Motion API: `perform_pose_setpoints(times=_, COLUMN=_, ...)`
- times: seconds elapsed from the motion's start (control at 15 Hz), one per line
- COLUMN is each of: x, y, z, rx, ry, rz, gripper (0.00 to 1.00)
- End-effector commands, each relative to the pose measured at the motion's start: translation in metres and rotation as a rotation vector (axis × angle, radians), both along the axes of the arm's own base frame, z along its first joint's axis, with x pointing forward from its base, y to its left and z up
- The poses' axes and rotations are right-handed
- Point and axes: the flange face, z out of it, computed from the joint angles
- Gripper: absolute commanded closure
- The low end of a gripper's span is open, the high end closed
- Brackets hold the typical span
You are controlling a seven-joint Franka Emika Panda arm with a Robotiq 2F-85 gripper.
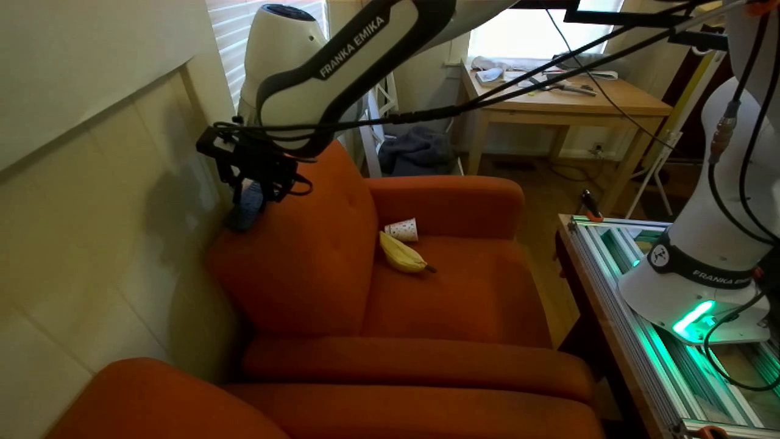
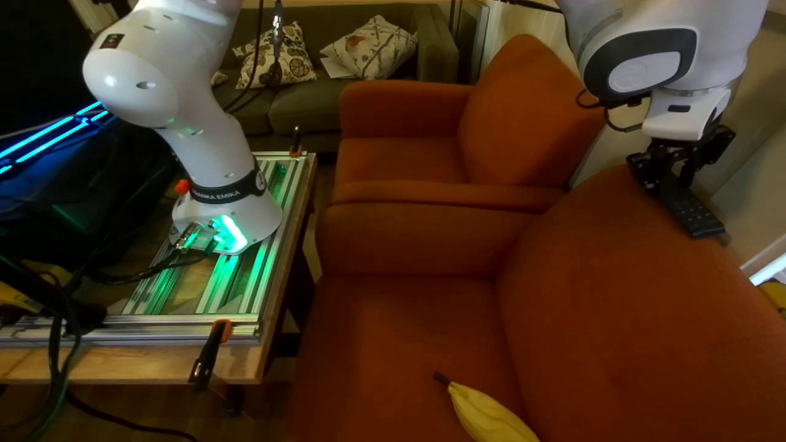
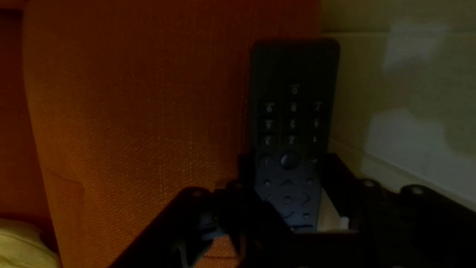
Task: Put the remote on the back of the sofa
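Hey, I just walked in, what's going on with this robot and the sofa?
A robot arm is holding the remote in its gripper at the top edge of the back of the sofa, beside the wall. It hasn't let go yet, and I can't tell whether the remote's weight rests there. Down on the seat lie a banana and a spotted cup on its side.

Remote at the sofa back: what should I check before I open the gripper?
1. Gripper closed on the remote: ok, gripped across its width.
2. Remote's keypad facing up: ok.
3. Remote wholly over the sofa back: not ok; in the wrist view its outer edge shows against the wall.
4. Remote resting on the sofa back: cannot tell; contact is hidden.
5. Banana out of the way: ok, on the seat.
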Motion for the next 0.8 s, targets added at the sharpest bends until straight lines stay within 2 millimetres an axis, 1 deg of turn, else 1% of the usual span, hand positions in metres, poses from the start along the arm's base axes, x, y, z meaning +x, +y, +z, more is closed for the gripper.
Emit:
perform_pose_setpoints(times=0.0, x=0.0121, y=0.0019, z=0.0009, rx=-0.017, ry=-0.018, rz=-0.021, gripper=0.74)
perform_pose_setpoints(times=0.2, x=0.0136, y=0.0025, z=0.0016, rx=-0.019, ry=-0.024, rz=-0.022, gripper=0.74)
perform_pose_setpoints(times=0.33, x=0.0140, y=0.0025, z=0.0017, rx=-0.021, ry=-0.025, rz=-0.023, gripper=0.63)
perform_pose_setpoints(times=0.4, x=0.0140, y=0.0025, z=0.0017, rx=-0.022, ry=-0.025, rz=-0.023, gripper=0.33)
perform_pose_setpoints(times=0.47, x=0.0140, y=0.0024, z=0.0015, rx=-0.023, ry=-0.025, rz=-0.024, gripper=0.23)
perform_pose_setpoints(times=0.6, x=0.0144, y=0.0022, z=0.0024, rx=-0.026, ry=-0.026, rz=-0.023, gripper=0.11)
perform_pose_setpoints(times=0.67, x=0.0145, y=0.0024, z=0.0032, rx=-0.026, ry=-0.028, rz=-0.022, gripper=0.03)
perform_pose_setpoints(times=0.73, x=0.0143, y=0.0023, z=0.0035, rx=-0.023, ry=-0.025, rz=-0.018, gripper=0.01)
